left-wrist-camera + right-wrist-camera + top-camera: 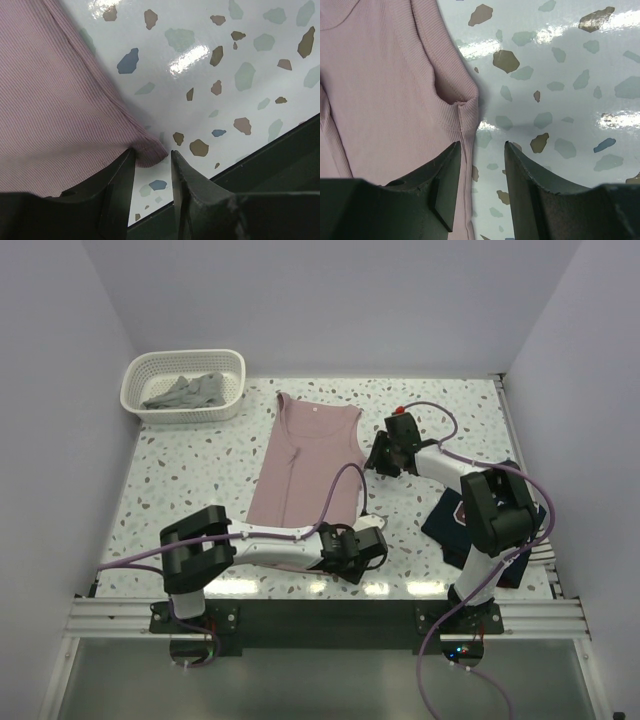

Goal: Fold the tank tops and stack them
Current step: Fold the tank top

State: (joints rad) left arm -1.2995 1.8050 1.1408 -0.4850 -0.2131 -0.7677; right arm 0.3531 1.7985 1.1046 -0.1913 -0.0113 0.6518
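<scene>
The dusty pink tank top [305, 465] lies flat in the middle of the table, straps toward the back. My left gripper [366, 542] is at its near right hem corner. In the left wrist view the jaws [152, 151] stand open with that corner of the pink cloth [55, 100] just between the tips. My right gripper [381, 456] is at the top's right side below the armhole; its jaws [482, 144] are open astride the side seam of the pink cloth [385, 90]. The navy tank top [452, 517] lies folded at the right, partly under the right arm. The grey tank top [186, 392] lies in the basket.
The white lattice basket [135, 375] stands at the back left corner. The table's near edge and black rail [280, 155] run close to the left gripper. White walls close in the table on three sides.
</scene>
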